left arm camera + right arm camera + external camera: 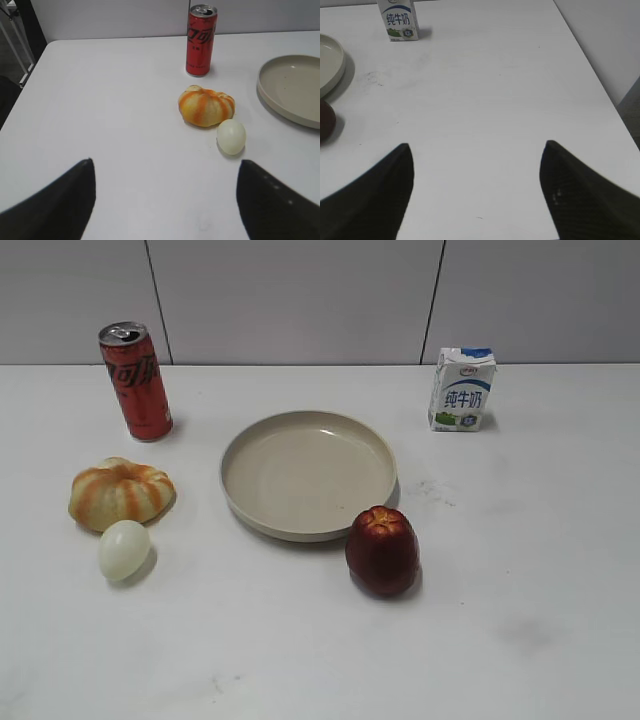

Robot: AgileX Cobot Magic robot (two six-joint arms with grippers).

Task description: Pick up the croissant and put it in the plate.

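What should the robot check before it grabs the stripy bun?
1. Left hand open and holding nothing: ok, its fingers stand wide apart.
2. Croissant in front of the left hand: ok, nothing lies between them.
3. Egg away from the croissant: not ok, it sits right against it and could get bumped.
4. Plate free for the croissant: ok, nothing lies in it.
5. Can standing out of the way: ok, upright behind the croissant.
6. Right hand out of the way: ok, open over bare table.
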